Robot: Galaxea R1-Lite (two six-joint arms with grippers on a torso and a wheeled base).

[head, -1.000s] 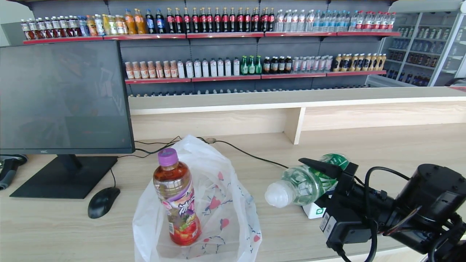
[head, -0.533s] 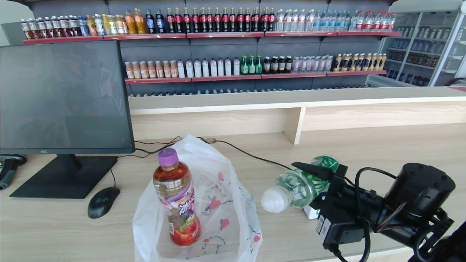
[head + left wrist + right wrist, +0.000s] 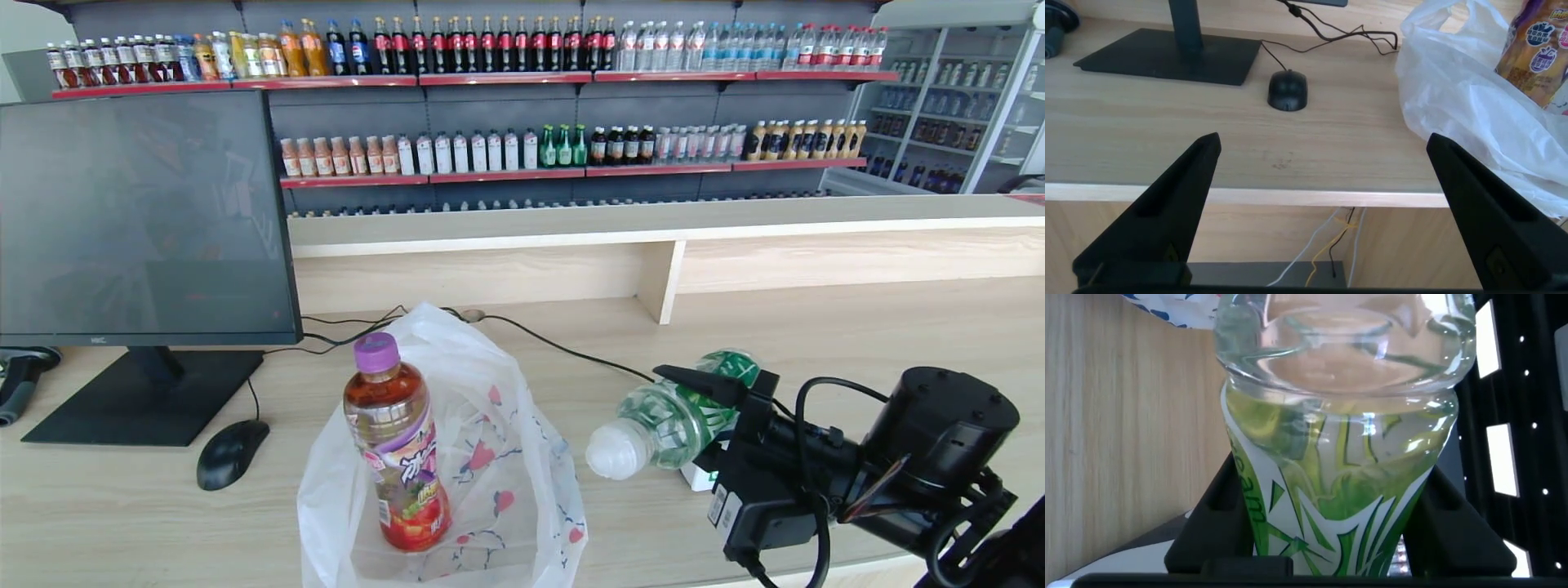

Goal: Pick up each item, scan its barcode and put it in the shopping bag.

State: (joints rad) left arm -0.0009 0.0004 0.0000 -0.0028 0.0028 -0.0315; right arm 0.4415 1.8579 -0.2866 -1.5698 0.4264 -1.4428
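The right gripper [image 3: 684, 415] is clamping a clear plastic water bottle with a green-and-white label [image 3: 653, 425] around its middle. The bottle is lying sideways above the pale wooden counter [image 3: 816, 327], its white cap pointing towards the robot's left, and it is hiding the lower finger. A small white box [image 3: 700, 475] is showing only partly beneath it. The left gripper [image 3: 1323, 147] is hanging at the counter's near edge, fingers spread wide, gripping nothing. Just left of the cap, a white plastic shopping bag with red hearts [image 3: 506, 457] is standing open, an upright red tea bottle with a purple cap [image 3: 397, 445] inside. Farther left, a black computer mouse [image 3: 231, 452] is lying before a dark monitor [image 3: 139, 212].
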